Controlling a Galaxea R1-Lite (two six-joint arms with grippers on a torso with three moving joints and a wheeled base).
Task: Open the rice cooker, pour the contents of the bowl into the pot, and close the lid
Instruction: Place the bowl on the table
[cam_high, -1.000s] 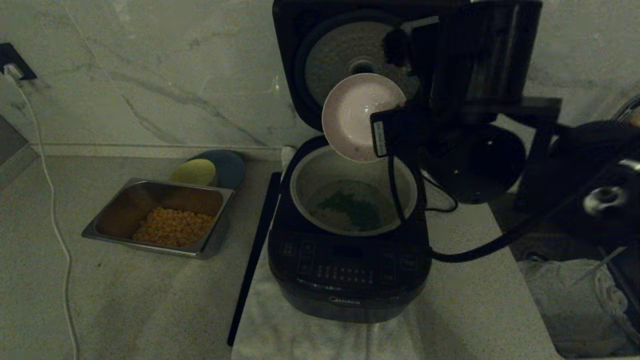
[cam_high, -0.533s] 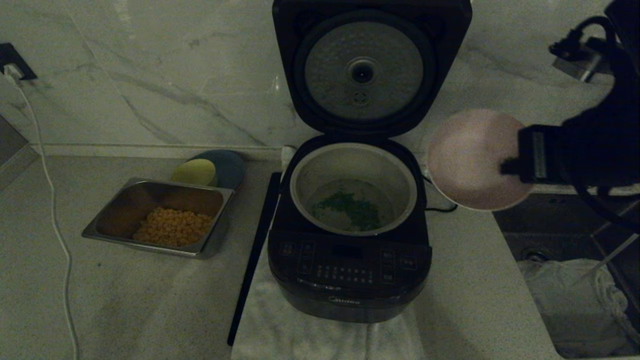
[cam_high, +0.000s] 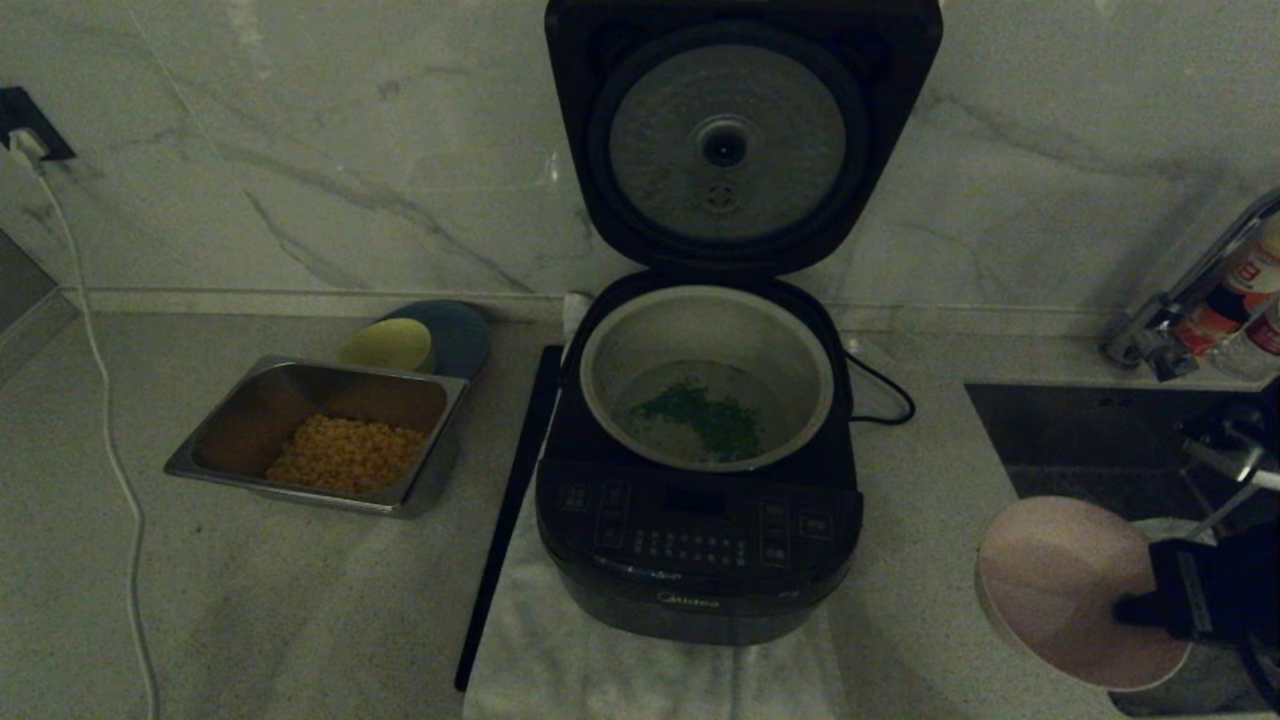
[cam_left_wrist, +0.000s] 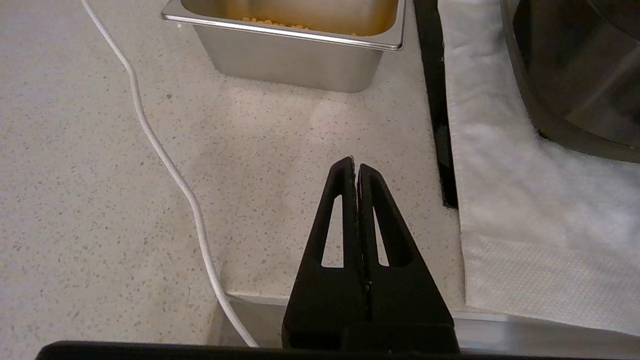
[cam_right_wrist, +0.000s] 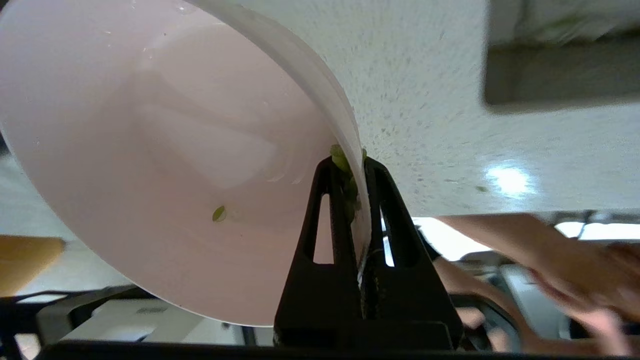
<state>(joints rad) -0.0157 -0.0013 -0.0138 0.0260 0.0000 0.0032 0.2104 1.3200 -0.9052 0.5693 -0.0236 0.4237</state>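
You have the pour behind you, judging by how things lie. In the head view the rice cooker (cam_high: 700, 500) sits at the centre of the frame with its lid (cam_high: 740, 130) standing upright at the top centre, silver inner plate facing you. The pot (cam_high: 706, 375) is uncovered, and the chopped greens (cam_high: 700, 415) lie in a loose patch on its floor over something pale.

Your right gripper (cam_high: 1135, 607) is at the lower right of the frame, well apart from the cooker, clamped on the rim of the bowl (cam_high: 1075, 595). The bowl is tipped on edge, its inside turned toward the head camera. In the right wrist view the two fingers pinch the bowl's wall (cam_right_wrist: 165, 150) between them; the inside is nearly bare, with one green fleck on the wall and a small clump caught at the rim where the fingers (cam_right_wrist: 327, 235) bite. So nearly everything has gone into the pot, as far as you can see.

Your left gripper (cam_left_wrist: 356, 167) is not in the head view; its own camera shows the fingers pressed together on nothing, above the counter edge, near the steel tray (cam_left_wrist: 295, 55) of yellow kernels and the white towel (cam_left_wrist: 525, 210) under the cooker.

What is left for you: put the bowl down somewhere on the counter, let go of it, then bring the lid down until it shuts.
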